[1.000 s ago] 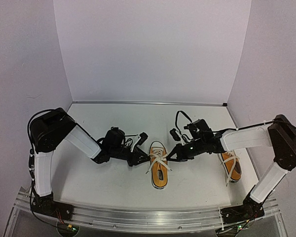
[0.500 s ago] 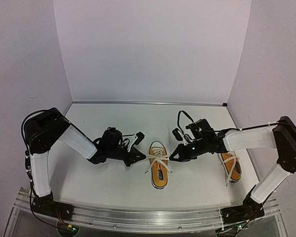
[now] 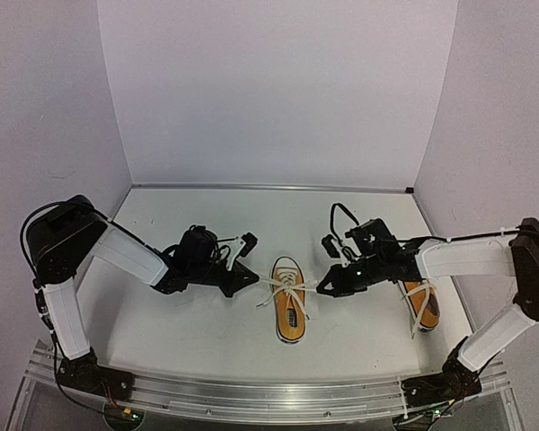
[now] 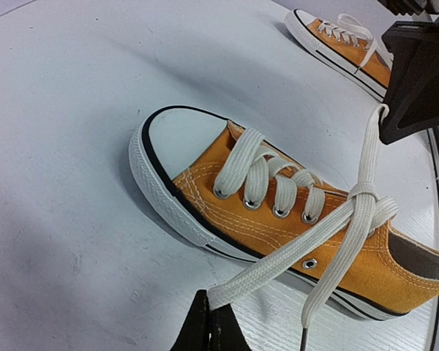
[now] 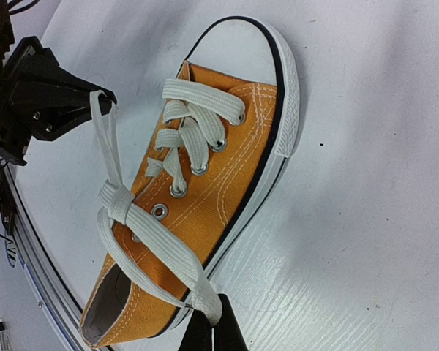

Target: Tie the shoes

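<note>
One orange shoe (image 3: pixel 289 312) lies mid-table, toe away from the arms, its white laces crossed in a knot (image 4: pixel 362 194) over the tongue. My left gripper (image 3: pixel 251 280) sits low at the shoe's left side, shut on a lace (image 4: pixel 293 252) that runs taut from the knot to its tips (image 4: pixel 211 311). On the other side my right gripper (image 3: pixel 322 289) is shut on a folded lace (image 5: pixel 161 252) at its tips (image 5: pixel 211 323). A free lace end (image 4: pixel 305 333) dangles beside the sole. The second shoe (image 3: pixel 419 303) lies at the right, under the right arm's forearm.
White walls close the table at the back and both sides. An aluminium rail (image 3: pixel 269 395) carries both arm bases along the near edge. A black cable (image 3: pixel 334 215) loops above the right wrist.
The left jaws have shut on the lace. Both grippers have drawn apart, left one leftward and right one rightward, and the laces now stretch out sideways from the knot.
</note>
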You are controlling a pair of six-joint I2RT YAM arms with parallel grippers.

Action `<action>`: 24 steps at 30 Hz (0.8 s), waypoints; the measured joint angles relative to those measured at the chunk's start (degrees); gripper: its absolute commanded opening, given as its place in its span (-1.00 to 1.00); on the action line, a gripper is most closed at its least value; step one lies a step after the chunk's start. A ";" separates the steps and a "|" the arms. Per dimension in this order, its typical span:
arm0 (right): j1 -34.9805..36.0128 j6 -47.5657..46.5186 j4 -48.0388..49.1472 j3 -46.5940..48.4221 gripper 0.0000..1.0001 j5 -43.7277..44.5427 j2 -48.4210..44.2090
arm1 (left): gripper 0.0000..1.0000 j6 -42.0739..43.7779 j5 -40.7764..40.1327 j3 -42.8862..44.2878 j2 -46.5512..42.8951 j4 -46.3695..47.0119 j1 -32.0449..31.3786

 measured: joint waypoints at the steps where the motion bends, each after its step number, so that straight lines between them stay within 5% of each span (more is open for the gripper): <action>1: -0.10 -0.02 -0.06 -0.21 -1.00 0.20 -0.35 | -1.00 0.01 -0.26 -0.01 -0.31 -0.36 0.00; 24: -1.62 -0.67 0.62 -3.20 -1.00 1.59 -1.26 | -1.00 -0.02 -1.95 -0.37 -2.48 -3.78 -0.17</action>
